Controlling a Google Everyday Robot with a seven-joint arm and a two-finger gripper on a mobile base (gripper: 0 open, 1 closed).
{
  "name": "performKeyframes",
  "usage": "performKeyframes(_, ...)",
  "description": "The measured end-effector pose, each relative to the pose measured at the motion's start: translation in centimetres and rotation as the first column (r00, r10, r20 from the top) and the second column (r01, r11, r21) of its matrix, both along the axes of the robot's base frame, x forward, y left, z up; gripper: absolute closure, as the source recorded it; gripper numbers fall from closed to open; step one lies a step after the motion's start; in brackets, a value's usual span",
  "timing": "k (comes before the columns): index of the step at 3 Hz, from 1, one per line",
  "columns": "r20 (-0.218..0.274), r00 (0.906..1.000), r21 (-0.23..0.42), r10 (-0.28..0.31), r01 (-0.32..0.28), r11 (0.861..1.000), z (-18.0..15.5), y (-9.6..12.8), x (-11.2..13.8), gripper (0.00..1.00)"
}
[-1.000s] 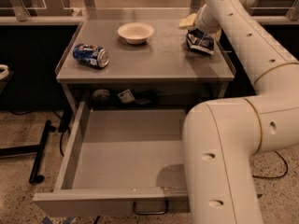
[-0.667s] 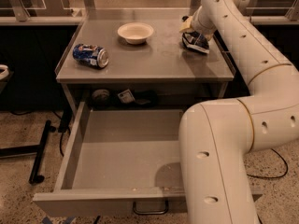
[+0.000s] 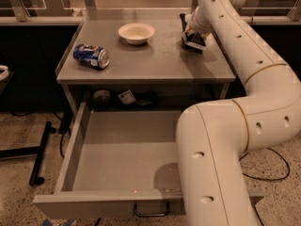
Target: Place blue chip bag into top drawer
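Observation:
The blue chip bag [image 3: 194, 41] lies crumpled at the back right of the grey table top [image 3: 155, 60]. My gripper [image 3: 187, 28] is right over it and touching it, shut on its upper end, with the bag still resting on the table. The top drawer [image 3: 122, 159] stands pulled wide open below the table, with nothing lying on the part of its flat bottom that shows. Its small pull handle [image 3: 151, 211] shows on the front. My white arm [image 3: 221, 140] hides the drawer's right part.
A blue soda can [image 3: 91, 56] lies on its side at the table's left. A white bowl [image 3: 136, 32] stands at the back middle. Small items [image 3: 127, 98] sit on the shelf under the table top. A black stand leg [image 3: 40, 152] lies on the floor at left.
My gripper has shifted a little to the left and down onto the bag. The bag has moved slightly left with it. The can, bowl and drawer have not moved.

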State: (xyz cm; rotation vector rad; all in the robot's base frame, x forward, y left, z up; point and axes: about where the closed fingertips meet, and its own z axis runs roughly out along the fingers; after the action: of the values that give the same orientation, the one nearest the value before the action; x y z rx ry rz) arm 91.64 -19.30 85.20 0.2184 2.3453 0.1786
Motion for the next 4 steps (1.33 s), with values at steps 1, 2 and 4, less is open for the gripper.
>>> performKeyframes(1, 0.008, 0.9997, 0.0, 0.025, -0.025, 1.0, 0.6, 0.1, -0.3, 1.0)
performKeyframes(2, 0.024, 0.9986, 0.002, 0.046, -0.046, 0.999, 2.2, -1.1, -1.4, 1.0)
performKeyframes(4, 0.099, 0.9822, 0.007, 0.159, -0.161, 0.987, 9.5, -5.7, -11.3, 1.0)
